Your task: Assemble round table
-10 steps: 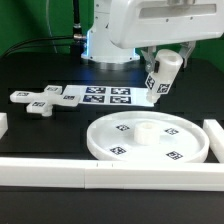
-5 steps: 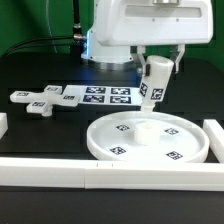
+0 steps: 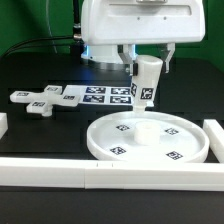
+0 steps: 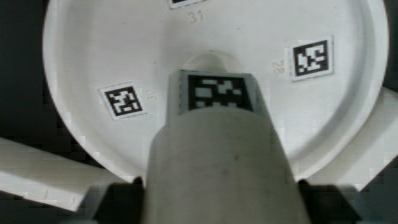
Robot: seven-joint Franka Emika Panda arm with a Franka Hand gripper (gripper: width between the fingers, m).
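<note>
White post [image 3: 146, 84] in the pincer [image 3: 147, 64] has shifted over the disc [image 3: 98, 138].

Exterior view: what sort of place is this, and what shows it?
Likely a robotics lab bench: a black table edged by white border bars, a marker board, and a gripper holding a tagged post.

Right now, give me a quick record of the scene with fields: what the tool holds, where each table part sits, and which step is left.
tool: shut on the post
post: close to upright, in the air over the disc, not seated
disc: lying flat, its hub empty
foot: lying loose toward the exterior view's left
marker board: behind the disc
step left: post into hub
</note>
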